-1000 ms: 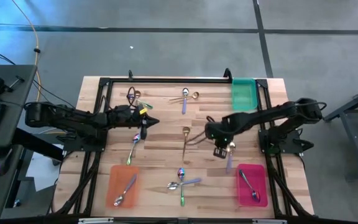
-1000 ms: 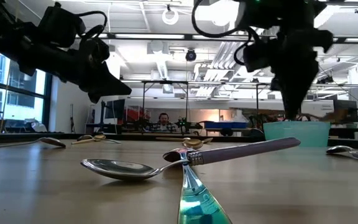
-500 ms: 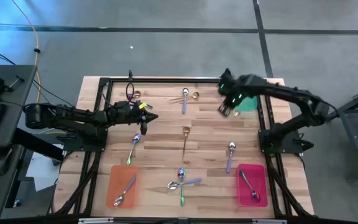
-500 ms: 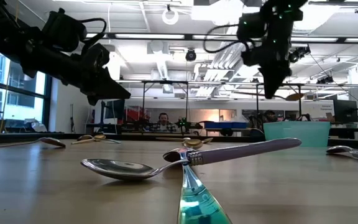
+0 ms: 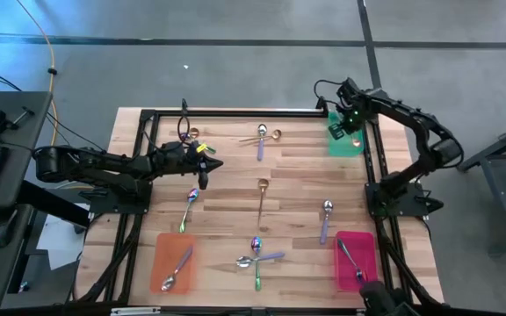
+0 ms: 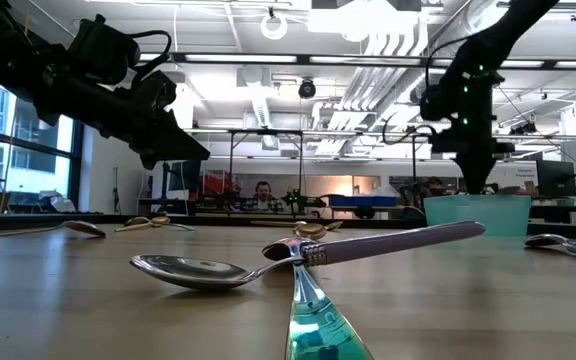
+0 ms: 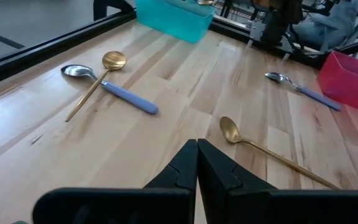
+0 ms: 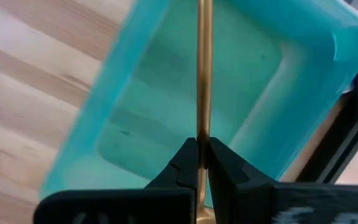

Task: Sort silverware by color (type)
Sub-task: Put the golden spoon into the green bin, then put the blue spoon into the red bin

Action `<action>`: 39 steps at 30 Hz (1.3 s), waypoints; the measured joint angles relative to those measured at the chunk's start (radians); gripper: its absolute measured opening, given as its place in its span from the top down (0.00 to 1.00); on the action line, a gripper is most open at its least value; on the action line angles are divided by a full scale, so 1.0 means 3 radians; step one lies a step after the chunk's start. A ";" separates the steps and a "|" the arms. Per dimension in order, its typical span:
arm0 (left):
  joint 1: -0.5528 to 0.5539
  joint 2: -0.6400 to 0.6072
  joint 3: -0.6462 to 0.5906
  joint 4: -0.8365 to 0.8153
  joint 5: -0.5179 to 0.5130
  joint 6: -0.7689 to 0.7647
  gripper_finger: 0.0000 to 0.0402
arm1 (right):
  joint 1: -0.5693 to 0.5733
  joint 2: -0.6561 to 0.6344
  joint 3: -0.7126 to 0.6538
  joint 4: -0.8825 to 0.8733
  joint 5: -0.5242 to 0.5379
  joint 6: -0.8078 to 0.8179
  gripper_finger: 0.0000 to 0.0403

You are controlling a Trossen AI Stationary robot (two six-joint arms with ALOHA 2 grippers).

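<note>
The left gripper [image 5: 211, 166], its fingers pressed together on nothing, hovers over the wooden table [image 5: 235, 189] to the left of a blue-handled silver spoon [image 5: 189, 207]. Near the table's middle lies a slim gold metal spoon [image 5: 261, 198] not yet sorted, others scattered around it. At the far right, the right gripper [image 8: 199, 157] pinches a thin gold spoon [image 8: 203, 74] over the teal plastic tray [image 8: 241, 112]. The step appears to be the drop: next, the fingers need to part and let the spoon fall inside.
</note>
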 joint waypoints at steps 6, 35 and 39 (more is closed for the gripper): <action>0.0000 0.0000 0.0000 -0.0001 0.0000 0.0000 1.00 | -0.0001 0.0188 -0.0026 0.0124 0.0017 -0.0033 1.00; -0.0001 0.0000 0.0000 -0.0088 -0.0002 -0.0018 1.00 | 0.0078 0.0276 -0.0013 0.0158 0.0057 -0.0166 0.78; -0.0001 0.0000 0.0000 -0.0122 -0.0003 -0.0020 1.00 | 0.0249 -0.0020 -0.0047 0.0355 0.0035 -0.0208 0.87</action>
